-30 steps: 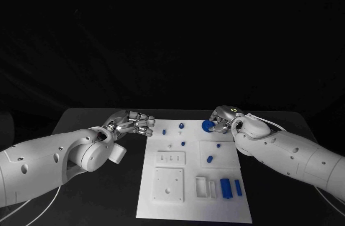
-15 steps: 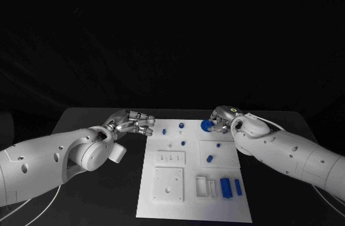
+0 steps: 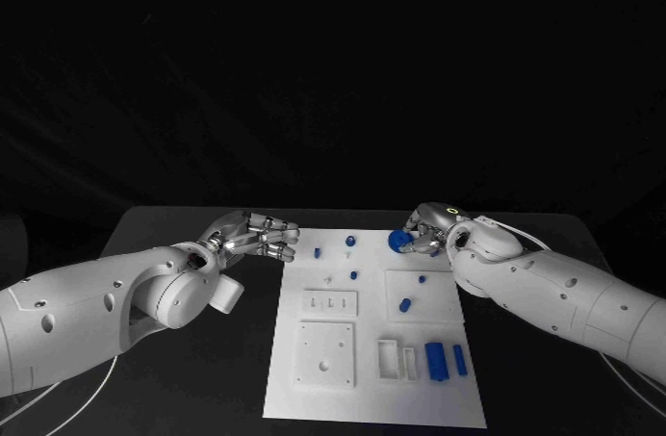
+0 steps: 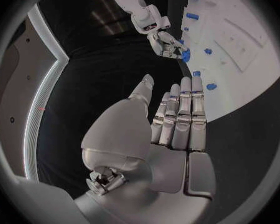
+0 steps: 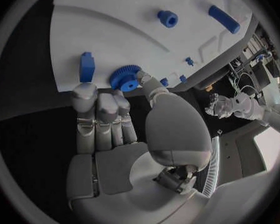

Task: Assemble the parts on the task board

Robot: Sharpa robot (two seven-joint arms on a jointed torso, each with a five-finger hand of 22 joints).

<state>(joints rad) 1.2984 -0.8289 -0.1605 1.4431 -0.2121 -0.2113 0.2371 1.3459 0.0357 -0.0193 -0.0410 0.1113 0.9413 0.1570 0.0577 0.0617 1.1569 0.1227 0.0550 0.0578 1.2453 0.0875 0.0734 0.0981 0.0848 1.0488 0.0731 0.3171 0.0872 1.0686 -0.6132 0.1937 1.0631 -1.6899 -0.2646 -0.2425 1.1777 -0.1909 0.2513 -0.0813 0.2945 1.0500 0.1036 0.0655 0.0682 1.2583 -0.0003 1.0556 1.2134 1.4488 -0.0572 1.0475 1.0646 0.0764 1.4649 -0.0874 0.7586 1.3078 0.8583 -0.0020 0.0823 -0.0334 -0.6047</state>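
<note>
Here, right hand (image 3: pixel 427 232) pinching blue gear (image 3: pixel 401 242) over task board (image 3: pixel 374 397); left hand (image 3: pixel 257 237) empty, fingers apart

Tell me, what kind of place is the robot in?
Probably a robot test lab: a black table in a dark room holds a white task board with small blue parts, and the right hand touches a blue gear.

White rectangular plastic task board (image 3: pixel 313 397) lies flat mid-table, long axis running away from the robot. Small blue plastic parts stand or lie on it: two oblong bars (image 3: pixel 445 361) side by side at the near right, short pegs (image 3: pixel 352 276) mid-board, and a toothed blue gear (image 5: pixel 123 77) at the far right edge.
</note>
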